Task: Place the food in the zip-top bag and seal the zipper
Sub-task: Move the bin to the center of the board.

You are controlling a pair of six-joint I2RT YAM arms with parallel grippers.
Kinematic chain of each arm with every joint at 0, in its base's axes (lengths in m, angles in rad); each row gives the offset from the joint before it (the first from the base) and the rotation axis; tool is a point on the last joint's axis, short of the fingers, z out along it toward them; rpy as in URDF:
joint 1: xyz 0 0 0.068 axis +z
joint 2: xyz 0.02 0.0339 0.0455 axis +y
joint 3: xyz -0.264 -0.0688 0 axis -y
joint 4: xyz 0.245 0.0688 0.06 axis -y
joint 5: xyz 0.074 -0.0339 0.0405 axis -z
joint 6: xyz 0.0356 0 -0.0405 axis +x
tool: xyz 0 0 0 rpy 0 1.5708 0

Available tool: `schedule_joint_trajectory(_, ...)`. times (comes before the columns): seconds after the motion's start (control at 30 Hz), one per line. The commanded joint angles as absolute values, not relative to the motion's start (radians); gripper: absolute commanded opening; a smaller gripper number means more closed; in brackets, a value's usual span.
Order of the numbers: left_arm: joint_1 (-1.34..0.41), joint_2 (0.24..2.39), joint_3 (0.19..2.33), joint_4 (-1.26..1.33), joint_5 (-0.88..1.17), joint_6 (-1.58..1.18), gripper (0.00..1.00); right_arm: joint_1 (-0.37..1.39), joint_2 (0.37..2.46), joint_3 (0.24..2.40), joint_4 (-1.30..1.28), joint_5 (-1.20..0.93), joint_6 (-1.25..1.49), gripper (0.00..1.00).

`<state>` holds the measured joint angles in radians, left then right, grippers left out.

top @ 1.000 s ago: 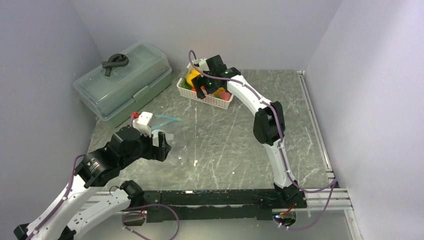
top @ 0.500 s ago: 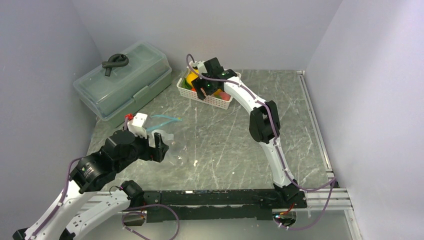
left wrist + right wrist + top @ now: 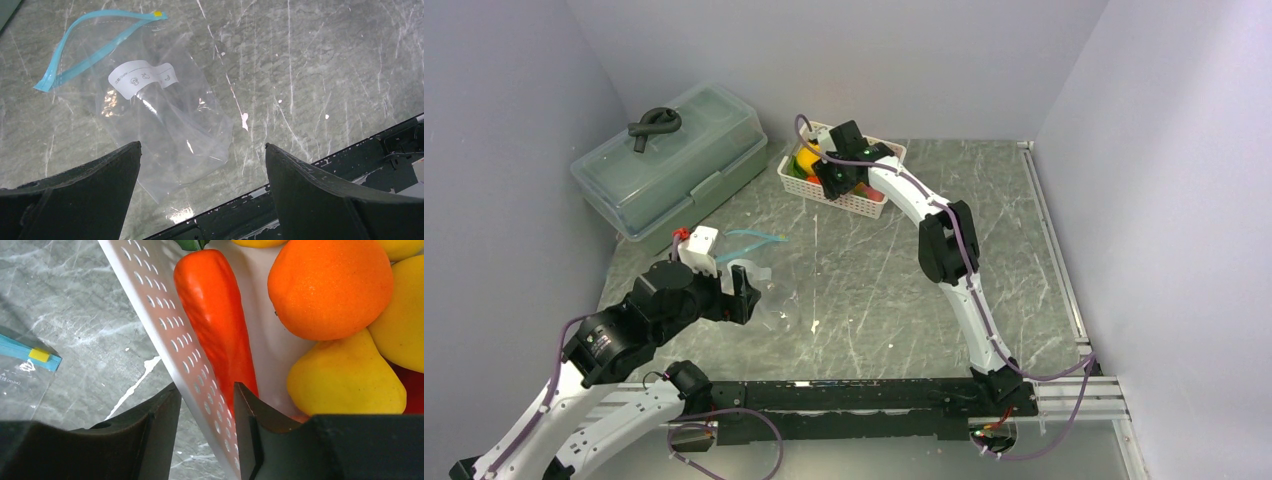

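Note:
The food lies in a white latticed basket (image 3: pixel 852 203) at the back: an orange carrot (image 3: pixel 215 315), an orange (image 3: pixel 330 287) and yellow pieces (image 3: pixel 345 380). My right gripper (image 3: pixel 207 390) sits astride the basket's near wall (image 3: pixel 150 295), one finger outside and one inside by the carrot, with the jaws close together on the wall. The clear zip-top bag (image 3: pixel 165 115) lies flat and empty on the table, its teal zipper (image 3: pixel 85 55) at the far end. My left gripper (image 3: pixel 202 150) hovers wide open and empty over the bag's near end.
A large translucent lidded box (image 3: pixel 669 160) with a dark handle stands at the back left. The black rail (image 3: pixel 300 200) at the table's near edge lies just below my left fingers. Walls close in the table on the left, back and right.
My right gripper has moved down over the basket's near wall and closed in on it. My left gripper has barely moved.

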<state>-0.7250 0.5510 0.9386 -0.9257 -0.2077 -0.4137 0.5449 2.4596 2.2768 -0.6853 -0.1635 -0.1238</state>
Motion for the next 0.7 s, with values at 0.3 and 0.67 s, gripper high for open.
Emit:
schedule_joint_trajectory(0.3, -0.724, 0.542, 0.940, -0.897, -0.222, -0.430, 0.99, 0.579, 2.408, 2.271, -0.667, -0.048, -0.187, 0.20)
schedule_joint_trajectory(0.67, -0.723, 0.536, 0.939, -0.892, -0.210, -0.425, 0.99, 0.590, 2.329, 2.196, -0.673, -0.003, -0.178, 0.00)
